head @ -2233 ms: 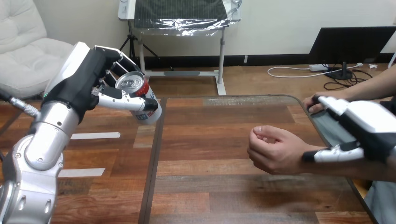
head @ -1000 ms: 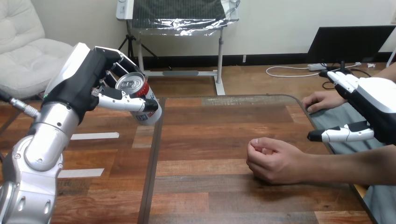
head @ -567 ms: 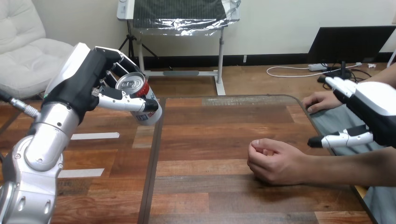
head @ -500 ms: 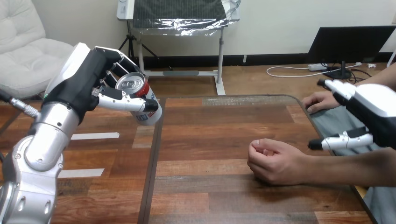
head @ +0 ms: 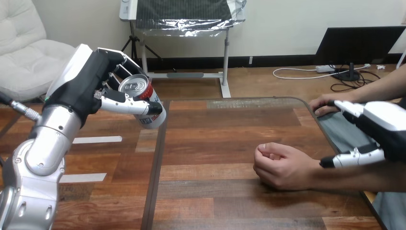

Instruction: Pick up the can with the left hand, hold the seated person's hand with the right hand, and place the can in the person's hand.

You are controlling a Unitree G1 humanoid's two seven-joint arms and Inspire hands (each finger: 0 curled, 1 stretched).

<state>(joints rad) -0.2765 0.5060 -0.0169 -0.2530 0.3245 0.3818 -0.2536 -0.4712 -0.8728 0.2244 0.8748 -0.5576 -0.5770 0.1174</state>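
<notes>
The lower part of the head view is being spanned by a wooden table [head: 230, 139]. From the bottom left corner, the silver left arm [head: 43, 148] is being raised toward the table's far left corner.

At its end, the left hand [head: 84, 84] is being kept clamped on the can [head: 143, 98], with its fingers curled round the far side and its thumb pressed across the near side. The can is being held up in the air over the table's left edge. It is being tilted so that its silver top is turned toward the camera.

At the view's right edge, the right hand [head: 388, 127] is being held spread apart over the person's forearm [head: 364, 175]. Its fingers [head: 345, 106] are being kept straight and its thumb [head: 352, 157] is being stretched out below them. Nothing is being gripped by it. The thumb tip is being shown just beside the wrist, but whether it is touching cannot be told.

The person's near hand [head: 282, 165] is being rested on the table right of centre, in a loose fist, well apart from the can.

The person's far hand [head: 323, 103] is being laid at the table's far right edge, just beyond the straight fingers.
</notes>
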